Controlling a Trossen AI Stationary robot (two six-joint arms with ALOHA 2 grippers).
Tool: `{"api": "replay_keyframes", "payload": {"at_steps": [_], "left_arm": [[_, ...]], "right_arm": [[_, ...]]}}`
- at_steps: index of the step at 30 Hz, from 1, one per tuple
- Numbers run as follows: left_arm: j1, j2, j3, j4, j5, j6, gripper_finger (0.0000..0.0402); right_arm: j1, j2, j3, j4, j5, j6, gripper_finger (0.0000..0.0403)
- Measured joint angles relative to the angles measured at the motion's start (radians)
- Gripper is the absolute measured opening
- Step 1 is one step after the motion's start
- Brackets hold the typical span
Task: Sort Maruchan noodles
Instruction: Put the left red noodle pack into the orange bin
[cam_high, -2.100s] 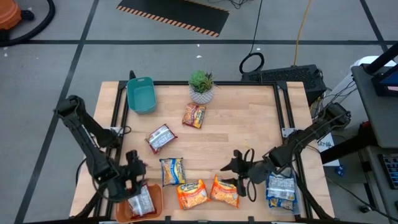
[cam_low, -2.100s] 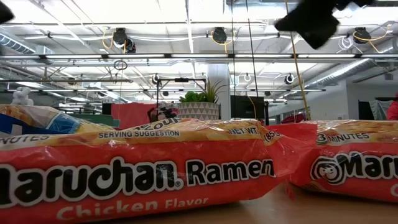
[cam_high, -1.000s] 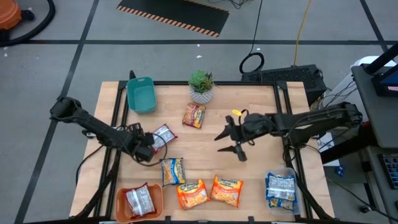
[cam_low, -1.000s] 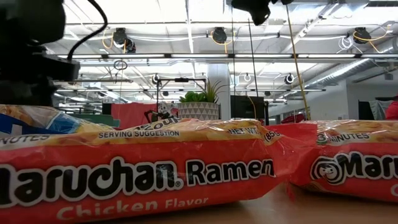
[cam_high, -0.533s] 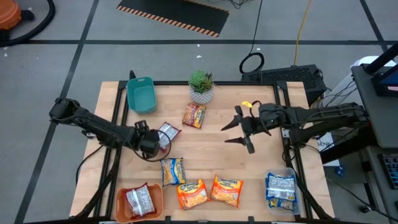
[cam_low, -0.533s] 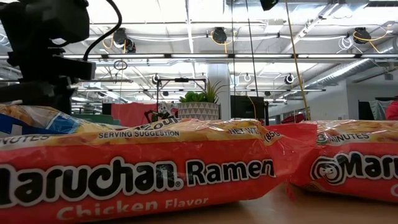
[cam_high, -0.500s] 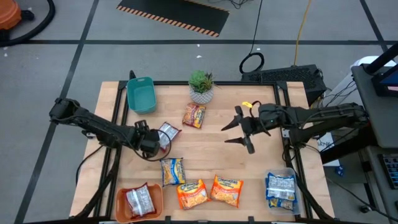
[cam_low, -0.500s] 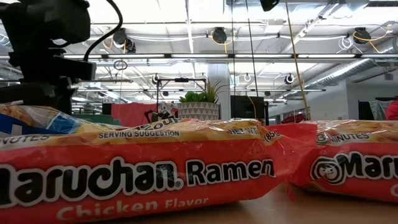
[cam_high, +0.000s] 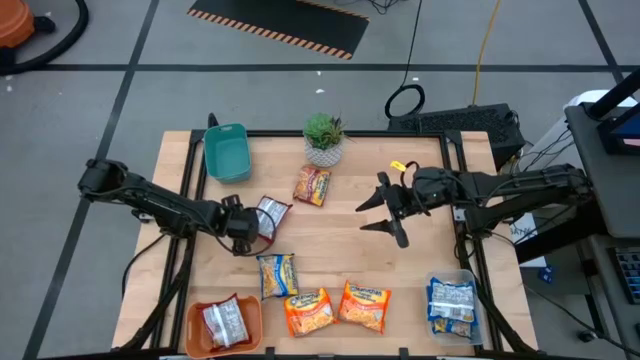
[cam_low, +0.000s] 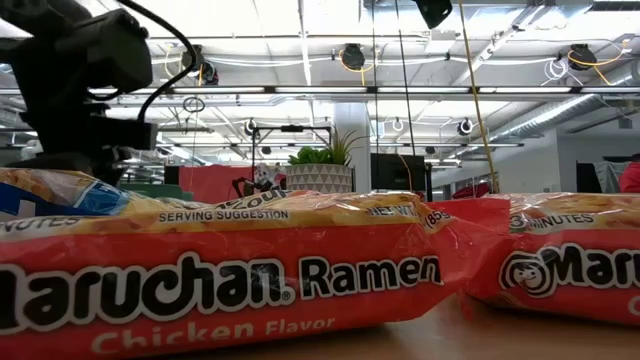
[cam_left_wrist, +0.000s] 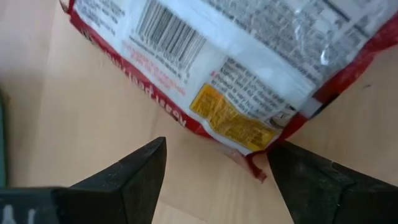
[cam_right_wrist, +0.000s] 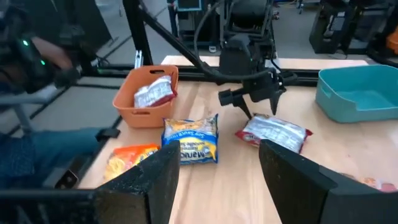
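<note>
Left tool (cam_high: 252, 224) advanced, open, at silver-red packet (cam_high: 267, 214).

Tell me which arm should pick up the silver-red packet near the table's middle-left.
Left. The left gripper is open right at the silver-red Maruchan packet, its fingers straddling the packet's corner in the wrist view. The right gripper hangs open farther off, over bare table.

Orange packet (cam_low: 220, 285) — "Maruchan Ramen Chicken Flavor".
</note>
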Motion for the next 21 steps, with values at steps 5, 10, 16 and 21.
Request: {"api": "replay_keyframes", "payload": {"at_steps": [5, 10, 16, 21], "left_arm": [[0.01, -0.002, -0.018, 0.031, 0.007, 0.008, 0.0285], [0.015, 0.0, -0.02, 0.091, 0.012, 0.05, 0.0284], [0.064, -0.001, -0.02, 0.103, 0.051, 0.046, 0.0252], [0.109, 0.002, -0.02, 0.122, 0.063, 0.09, 0.0178]], "right_arm": [[0.045, 0.006, 0.0, 0.006, 0.028, 0.009, 0.0212], [0.092, 0.011, -0.001, 0.005, 0.109, 0.018, 0.0212], [0.131, 0.016, -0.001, 0.03, 0.156, 0.021, 0.0212], [0.148, 0.015, -0.001, 0.108, 0.154, 0.011, 0.0212]]}}
